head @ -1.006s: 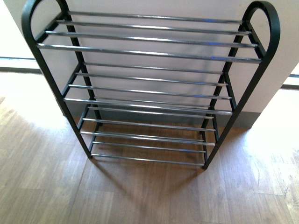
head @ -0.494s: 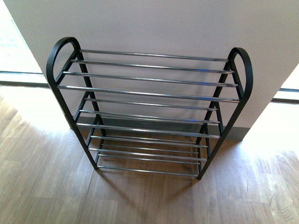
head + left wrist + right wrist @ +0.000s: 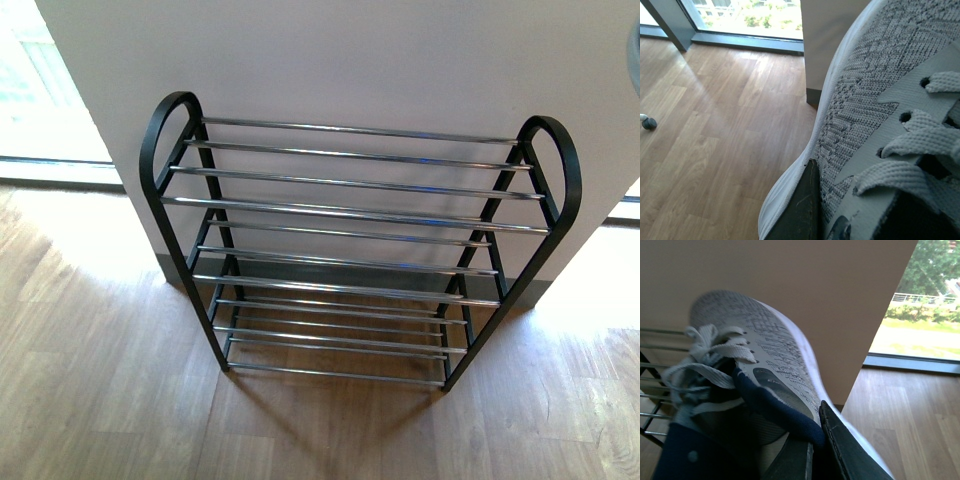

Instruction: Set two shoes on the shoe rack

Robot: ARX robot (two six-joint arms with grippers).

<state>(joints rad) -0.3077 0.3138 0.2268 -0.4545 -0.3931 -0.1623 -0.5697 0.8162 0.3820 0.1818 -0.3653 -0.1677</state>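
The shoe rack [image 3: 360, 210], a black frame with arched ends and tiers of chrome bars, stands against a pale wall in the front view; its tiers hold nothing. Neither arm shows there. In the left wrist view my left gripper [image 3: 812, 210] is shut on a grey sneaker [image 3: 865, 100], held above the wooden floor, one dark finger [image 3: 800, 205] pressed on its side. In the right wrist view my right gripper [image 3: 815, 450] is shut on the other grey sneaker [image 3: 755, 340] at its navy collar. The rack's bars [image 3: 655, 365] lie just beyond that shoe.
Wooden floor [image 3: 100, 380] spreads before and beside the rack. A pale wall [image 3: 400, 60] backs it. Floor-level windows [image 3: 750, 15] flank the wall on both sides. A small dark caster-like object [image 3: 647, 122] sits on the floor in the left wrist view.
The rack has shrunk and shifted lower and then rightward in the front view, so the camera has backed away from it. The tiers stay bare.
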